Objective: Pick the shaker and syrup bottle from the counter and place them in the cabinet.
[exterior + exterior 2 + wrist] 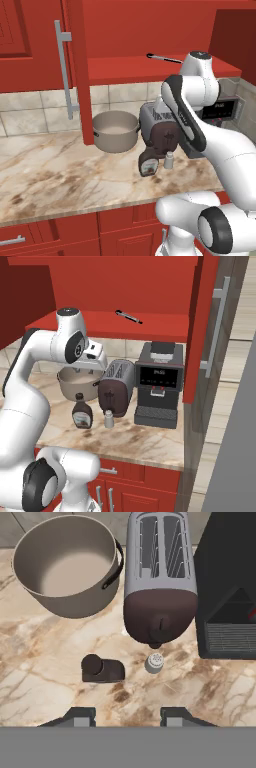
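The small pale grey shaker [169, 160] [108, 419] [154, 662] stands upright on the beige marble counter [60, 175] [45, 667], just in front of the toaster. Left of it stands the dark brown syrup bottle [148, 164] [82, 416] [102, 669], a short gap away. My gripper [127, 714] hangs high above both, looking straight down, open with nothing between its fingers. The shaker and bottle lie just ahead of the fingertips in the hand view. Above, the red cabinet [130, 67] [100, 323] stands open, its door handle [64, 70] to the left.
A grey pot [115, 131] [65, 564] sits behind the bottle. A brown-and-grey toaster [160, 132] [117, 386] [160, 577] stands behind the shaker, with a black coffee machine [157, 383] [230, 587] to its right. A thin dark rod [164, 58] [129, 317] lies on the cabinet shelf.
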Robot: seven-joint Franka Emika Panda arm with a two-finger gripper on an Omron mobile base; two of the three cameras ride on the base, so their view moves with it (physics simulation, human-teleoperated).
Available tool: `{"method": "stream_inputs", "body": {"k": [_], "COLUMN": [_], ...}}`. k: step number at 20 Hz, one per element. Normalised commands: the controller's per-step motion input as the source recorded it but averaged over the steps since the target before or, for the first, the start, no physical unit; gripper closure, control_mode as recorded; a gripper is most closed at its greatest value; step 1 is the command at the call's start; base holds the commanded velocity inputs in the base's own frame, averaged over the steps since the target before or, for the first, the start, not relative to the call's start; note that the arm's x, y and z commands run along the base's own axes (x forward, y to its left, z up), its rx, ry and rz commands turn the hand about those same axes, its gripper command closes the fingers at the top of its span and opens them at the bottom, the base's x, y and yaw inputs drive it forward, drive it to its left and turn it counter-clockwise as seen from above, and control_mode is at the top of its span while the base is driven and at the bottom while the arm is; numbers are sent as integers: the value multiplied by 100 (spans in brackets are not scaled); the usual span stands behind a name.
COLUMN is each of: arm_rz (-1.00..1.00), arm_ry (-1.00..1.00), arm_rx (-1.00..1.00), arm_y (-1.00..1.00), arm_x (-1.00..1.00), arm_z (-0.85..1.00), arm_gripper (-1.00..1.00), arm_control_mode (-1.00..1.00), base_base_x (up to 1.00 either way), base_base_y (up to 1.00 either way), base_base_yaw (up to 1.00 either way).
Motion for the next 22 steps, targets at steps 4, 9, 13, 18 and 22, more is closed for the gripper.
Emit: {"method": "stream_inputs", "body": {"k": [4, 9, 13, 18, 22], "arm_rz": [0, 2, 4, 6, 8], "arm_ry": [0, 0, -1, -3, -4], "arm_rx": [0, 0, 0, 0, 0], "arm_y": [-1, -11, -10, -12, -10], "arm_x": [-13, -28, -31, -31, -26], "arm_z": [-2, -10, -10, -11, -14], "arm_gripper": [-100, -100, -100, -100, -100], "arm_control_mode": [-100, -100, -100, -100, -100], "base_base_x": [0, 0, 0, 0, 0], "base_base_y": [0, 0, 0, 0, 0], "base_base_yaw": [0, 0, 0, 0, 0]}}
